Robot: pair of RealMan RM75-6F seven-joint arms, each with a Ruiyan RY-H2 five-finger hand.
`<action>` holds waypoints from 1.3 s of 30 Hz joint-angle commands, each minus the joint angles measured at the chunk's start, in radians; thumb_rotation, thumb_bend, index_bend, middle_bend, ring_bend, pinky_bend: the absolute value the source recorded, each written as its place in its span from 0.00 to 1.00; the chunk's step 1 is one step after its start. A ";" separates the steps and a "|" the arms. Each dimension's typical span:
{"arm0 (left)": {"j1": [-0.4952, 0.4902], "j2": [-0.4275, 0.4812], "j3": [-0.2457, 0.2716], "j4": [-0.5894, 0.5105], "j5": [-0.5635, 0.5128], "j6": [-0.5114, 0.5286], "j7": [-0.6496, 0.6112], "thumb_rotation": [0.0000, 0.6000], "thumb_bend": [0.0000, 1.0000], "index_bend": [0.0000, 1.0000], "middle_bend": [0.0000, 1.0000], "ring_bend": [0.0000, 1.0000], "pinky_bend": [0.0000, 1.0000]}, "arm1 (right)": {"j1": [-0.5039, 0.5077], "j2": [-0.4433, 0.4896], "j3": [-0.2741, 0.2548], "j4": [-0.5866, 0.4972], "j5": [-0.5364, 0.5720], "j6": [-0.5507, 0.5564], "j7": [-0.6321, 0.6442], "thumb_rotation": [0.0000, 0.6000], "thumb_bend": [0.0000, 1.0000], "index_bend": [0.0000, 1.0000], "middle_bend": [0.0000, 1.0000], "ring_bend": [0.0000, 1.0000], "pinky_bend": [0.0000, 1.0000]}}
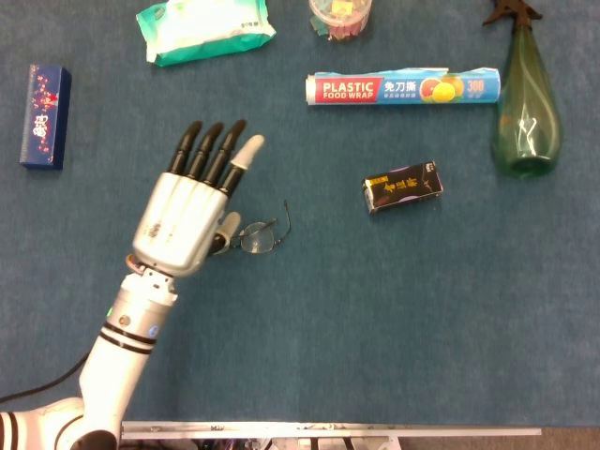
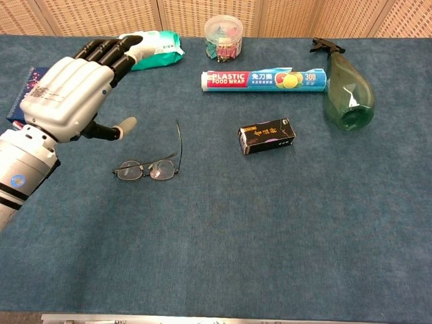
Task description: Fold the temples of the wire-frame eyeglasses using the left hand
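Note:
The wire-frame eyeglasses (image 2: 146, 169) lie on the blue cloth, lenses toward me, with one thin temple (image 2: 179, 138) sticking out away from me at their right end. In the head view the eyeglasses (image 1: 258, 236) are partly covered by my left hand (image 1: 186, 216). My left hand (image 2: 71, 91) hovers above and to the left of the glasses, fingers stretched out and apart, thumb pointing toward them, holding nothing. My right hand shows in neither view.
A black box (image 2: 266, 136) lies right of the glasses. Behind stand a plastic wrap roll (image 2: 263, 79), a green spray bottle (image 2: 345, 91), a clear tub of clips (image 2: 223, 35) and a wipes pack (image 2: 152, 50). A dark blue box (image 1: 43, 116) lies far left.

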 commanded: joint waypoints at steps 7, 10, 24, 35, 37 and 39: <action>-0.035 -0.051 -0.032 0.005 -0.038 -0.036 0.056 1.00 0.23 0.02 0.00 0.00 0.00 | -0.009 -0.001 0.002 0.006 -0.001 0.017 0.014 1.00 0.19 0.33 0.29 0.23 0.38; -0.044 -0.068 -0.037 0.013 -0.050 -0.043 0.069 1.00 0.22 0.01 0.00 0.00 0.00 | -0.011 -0.001 0.003 0.009 0.000 0.020 0.019 1.00 0.19 0.33 0.29 0.23 0.38; -0.081 -0.100 -0.043 0.020 -0.058 -0.067 0.115 1.00 0.20 0.01 0.00 0.00 0.00 | -0.012 0.000 0.005 0.013 0.004 0.018 0.030 1.00 0.19 0.33 0.29 0.23 0.38; -0.125 -0.141 -0.057 0.069 -0.078 -0.106 0.152 1.00 0.20 0.01 0.00 0.00 0.00 | -0.020 0.002 0.010 0.020 0.014 0.024 0.053 1.00 0.19 0.33 0.29 0.23 0.38; -0.133 -0.149 -0.066 0.080 -0.090 -0.111 0.154 1.00 0.20 0.01 0.00 0.00 0.00 | -0.020 0.003 0.011 0.021 0.016 0.023 0.058 1.00 0.19 0.33 0.29 0.23 0.38; -0.140 -0.156 -0.076 0.088 -0.102 -0.114 0.156 1.00 0.20 0.01 0.00 0.00 0.00 | -0.020 0.003 0.012 0.022 0.017 0.022 0.061 1.00 0.19 0.33 0.29 0.23 0.38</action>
